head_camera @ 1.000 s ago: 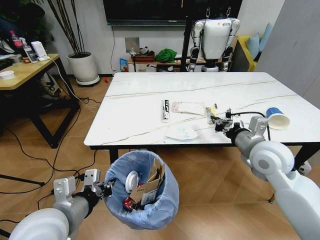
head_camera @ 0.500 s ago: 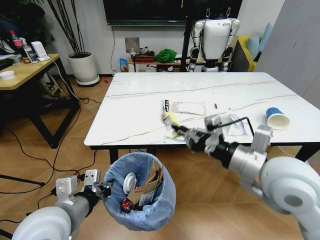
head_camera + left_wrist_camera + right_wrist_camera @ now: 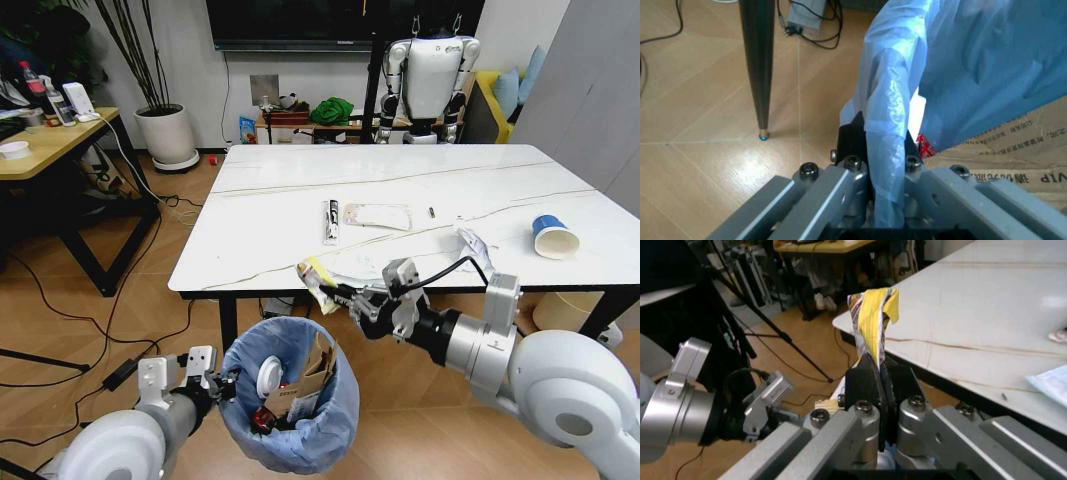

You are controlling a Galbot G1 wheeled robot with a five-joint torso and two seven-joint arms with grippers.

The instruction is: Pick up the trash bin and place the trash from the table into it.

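Round trash bin (image 3: 290,400) lined with crinkly light-blue plastic, held off the floor below the white marble-look table's (image 3: 280,215) near edge by the left gripper (image 3: 222,384) clamped on its rim, while the right gripper (image 3: 345,297), pinching a yellow crumpled wrapper (image 3: 315,277), has moved from over the tabletop to the table's near edge.

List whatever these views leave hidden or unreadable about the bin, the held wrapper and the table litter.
- Round trash bin lined with light-blue plastic bag: its base, head view, hidden beneath its own rim and liner; its floor, covered by cardboard.
- Yellow crumpled wrapper in the right pincer: print unreadable, right wrist view, creased.
- Left pincer: pads hidden by bag film, left wrist view.
- Small dark item on the white marble table: too small.
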